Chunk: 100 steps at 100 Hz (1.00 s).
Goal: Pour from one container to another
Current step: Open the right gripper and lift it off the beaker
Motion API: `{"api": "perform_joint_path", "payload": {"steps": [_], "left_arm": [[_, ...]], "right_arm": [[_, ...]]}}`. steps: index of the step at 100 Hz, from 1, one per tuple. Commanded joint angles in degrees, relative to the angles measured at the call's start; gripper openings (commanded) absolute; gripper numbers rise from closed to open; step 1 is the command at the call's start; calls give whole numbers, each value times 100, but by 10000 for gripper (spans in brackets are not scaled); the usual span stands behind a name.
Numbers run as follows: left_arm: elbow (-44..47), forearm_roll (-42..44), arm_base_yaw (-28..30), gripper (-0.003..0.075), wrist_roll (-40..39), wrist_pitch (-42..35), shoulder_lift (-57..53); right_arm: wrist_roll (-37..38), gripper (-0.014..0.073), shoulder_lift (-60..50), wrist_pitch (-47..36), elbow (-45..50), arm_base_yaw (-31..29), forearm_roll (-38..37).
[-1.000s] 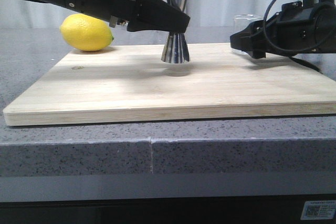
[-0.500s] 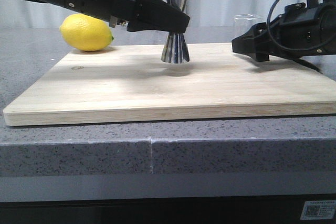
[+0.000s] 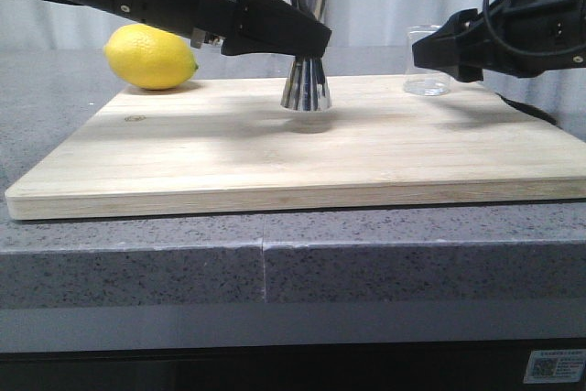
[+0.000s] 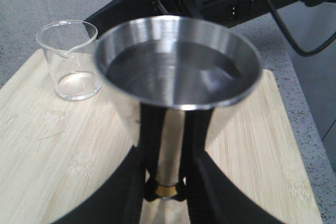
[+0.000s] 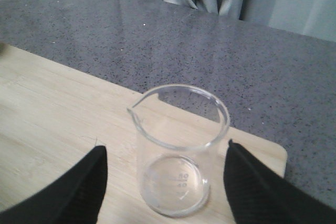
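On the wooden board [image 3: 302, 148], the left hand [image 4: 165, 192] grips the steel jigger [image 3: 306, 84] at its waist, the empty-looking glass beaker [image 5: 178, 150] stands at three o'clock from it between the right hand's [image 5: 165, 182] spread fingers, so pouring looks finished.
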Motion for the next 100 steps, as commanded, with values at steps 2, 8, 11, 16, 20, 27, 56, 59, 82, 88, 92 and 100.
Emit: {"api": "perform_joint_path", "payload": {"steps": [2,8,11,16,20,27,56,59,82,88,92,100], "left_arm": [[-166,-423,-56,93,-33,248,-273],[-166,-423,-56,93,-33,248,-273],[-166,-423,-56,93,-33,248,-273],[-166,-423,-56,93,-33,248,-273],[-166,-423,-56,93,-33,248,-273],[-166,-423,-56,93,-33,248,-273],[-166,-423,-56,93,-33,248,-273],[-166,-423,-56,93,-33,248,-273],[-166,-423,-56,93,-33,248,-273],[-166,-423,-56,93,-33,248,-273],[-166,-423,-56,93,-33,248,-273],[-166,-423,-56,93,-33,248,-273]], "right_arm": [[226,433,-403,-180,-106,-22,-144],[292,433,-481,-27,-106,-22,-255],[348,433,-519,85,-106,-22,-304],[401,433,-568,207,-89,-22,-363],[452,432,-613,240,-76,-22,-420],[452,432,-700,227,-6,-22,-422],[509,432,-1275,308,308,-22,-422],[509,432,-1318,308,336,-22,-422],[509,432,-1854,314,348,-22,-422],[509,432,-1976,336,348,-22,-422],[509,432,-2061,336,348,-22,-422],[509,432,-2208,346,348,-22,-422]]}}
